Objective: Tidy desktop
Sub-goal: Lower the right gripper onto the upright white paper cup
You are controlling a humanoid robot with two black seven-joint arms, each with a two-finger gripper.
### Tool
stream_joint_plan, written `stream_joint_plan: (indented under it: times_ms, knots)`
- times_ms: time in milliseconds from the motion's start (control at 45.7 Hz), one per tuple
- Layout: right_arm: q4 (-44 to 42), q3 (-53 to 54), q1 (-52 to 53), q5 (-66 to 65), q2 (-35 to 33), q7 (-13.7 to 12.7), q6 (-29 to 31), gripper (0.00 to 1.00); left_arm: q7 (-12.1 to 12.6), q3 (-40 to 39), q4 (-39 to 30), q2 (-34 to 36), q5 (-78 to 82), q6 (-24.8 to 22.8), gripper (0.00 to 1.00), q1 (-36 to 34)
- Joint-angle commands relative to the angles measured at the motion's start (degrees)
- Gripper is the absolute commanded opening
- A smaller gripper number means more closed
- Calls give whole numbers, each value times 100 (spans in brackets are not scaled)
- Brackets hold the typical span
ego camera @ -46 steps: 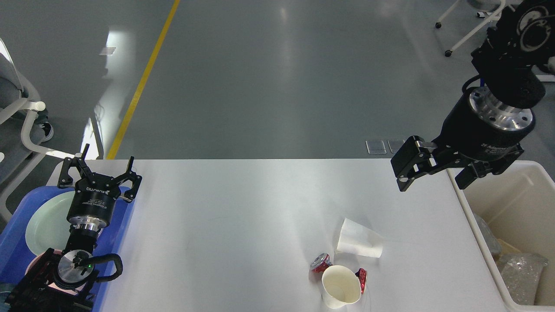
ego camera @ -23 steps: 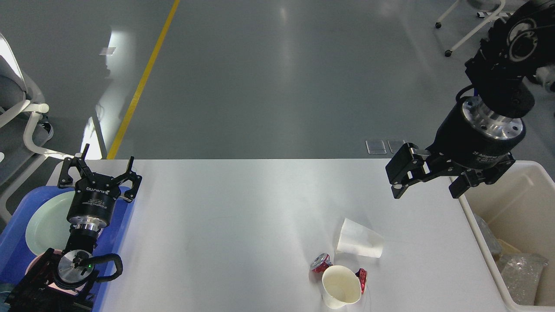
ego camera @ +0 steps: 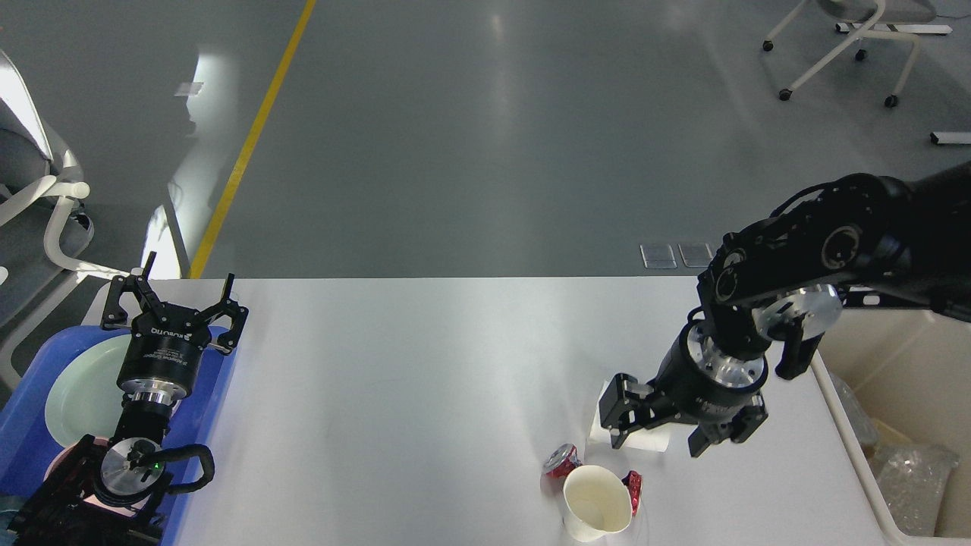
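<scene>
So the big plain white-grey tabletop (ego camera: 425,379) fills the lower middle of the frame. Right claw (ego camera: 658,436) sits at lower right with its jaws spread wide over a white paper cup lying on its side (ego camera: 603,425), not gripping anything. Just below that, an upright cream paper cup (ego camera: 597,502) has a crushed red can (ego camera: 561,459) right beside it. Left claw (ego camera: 178,303) at lower left is also wide open and empty, above a blue plastic tray (ego camera: 30,432).
</scene>
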Motion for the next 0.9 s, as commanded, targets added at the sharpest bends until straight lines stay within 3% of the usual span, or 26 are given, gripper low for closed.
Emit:
stream_joint_plan:
  times_ms: [0, 219, 437, 503, 547, 700, 875]
  knots:
    - [-47, 112, -698, -99, 334, -2, -680, 91, -1, 0, 0, 0, 0, 0, 97, 0]
    - [-223, 130, -1445, -231, 651, -2, -1709, 91, -1, 0, 0, 0, 0, 0, 97, 0]
    - [-416, 130, -1946, -240, 862, -11, -2043, 89, -1, 0, 0, 0, 0, 0, 97, 0]
    - [-478, 130, -2061, -240, 906, -2, -2131, 84, -1, 0, 0, 0, 0, 0, 97, 0]
    - [-487, 156, -2105, -240, 932, -2, -2184, 78, -1, 0, 0, 0, 0, 0, 97, 0]
    - [-530, 165, -2131, -143, 923, -2, -2167, 37, -1, 0, 0, 0, 0, 0, 97, 0]
    - [-522, 165, -2184, -134, 932, -2, -2131, 4, -1, 0, 0, 0, 0, 0, 97, 0]
